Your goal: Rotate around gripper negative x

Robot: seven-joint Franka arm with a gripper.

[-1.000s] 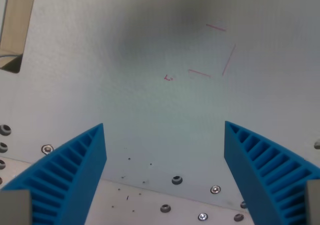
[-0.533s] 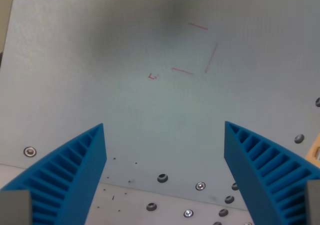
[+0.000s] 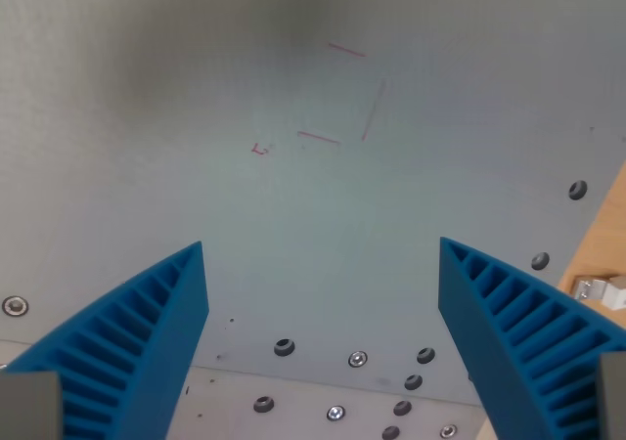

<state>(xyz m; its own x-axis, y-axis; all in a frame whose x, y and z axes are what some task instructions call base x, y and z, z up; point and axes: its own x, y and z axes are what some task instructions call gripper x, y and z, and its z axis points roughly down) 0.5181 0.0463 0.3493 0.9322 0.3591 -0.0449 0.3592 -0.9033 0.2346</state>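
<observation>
My gripper (image 3: 323,254) is open, and nothing sits between its two blue ribbed fingers (image 3: 137,342). The other finger (image 3: 518,332) rises at the wrist view's right. Both hang over a pale grey metal plate (image 3: 196,88). Thin red pen marks (image 3: 342,98) outlining part of a square lie on the plate above the gap, with a small red mark (image 3: 260,150) to their left.
Several screws and holes (image 3: 357,360) run along the plate's lower edge, with more holes (image 3: 577,190) up the right. A wooden surface with a small metal bracket (image 3: 604,288) shows at the wrist view's right edge.
The whole scene has slid toward the wrist view's left, so the camera has moved. The wooden opening at top left has left the view, and wood with a bracket has entered at the right.
</observation>
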